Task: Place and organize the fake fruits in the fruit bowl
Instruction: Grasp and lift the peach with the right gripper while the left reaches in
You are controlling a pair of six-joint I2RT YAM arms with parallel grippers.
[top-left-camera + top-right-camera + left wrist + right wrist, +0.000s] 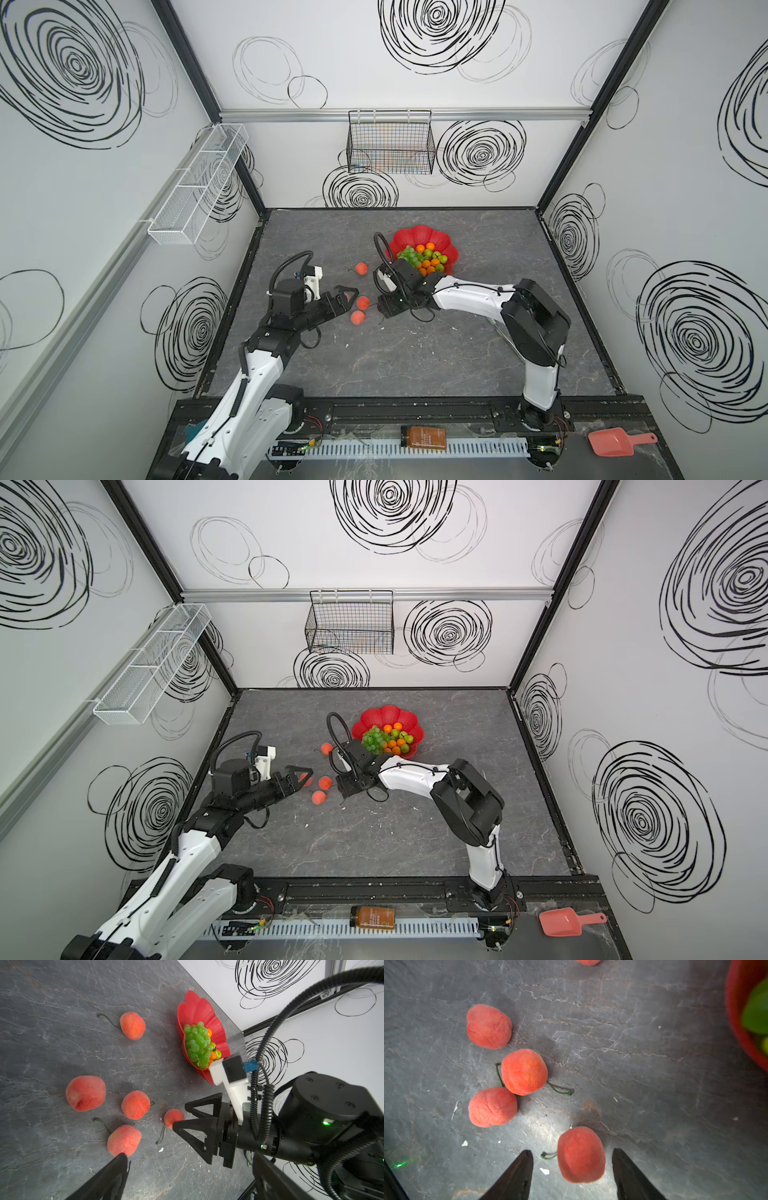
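The red flower-shaped fruit bowl (419, 233) (197, 1007) holds green grapes (409, 254), oranges and little green apples. Several peaches lie on the grey table left of it (361, 268) (363, 302) (357, 318). My right gripper (572, 1151) (379, 308) is open, with one peach (581, 1154) on the table between its fingers and a gap on each side. That peach is hidden in both top views. My left gripper (351, 300) (187, 1167) stands wide open and well above the table. Another peach (346, 296) lies below its fingertips, and a further one (124, 1140) lies close by.
A black wire basket (390, 143) hangs on the back wall and a white mesh shelf (195, 187) on the left wall. In front of the table's front rail lie an amber bottle (423, 437) and a pink scoop (615, 441).
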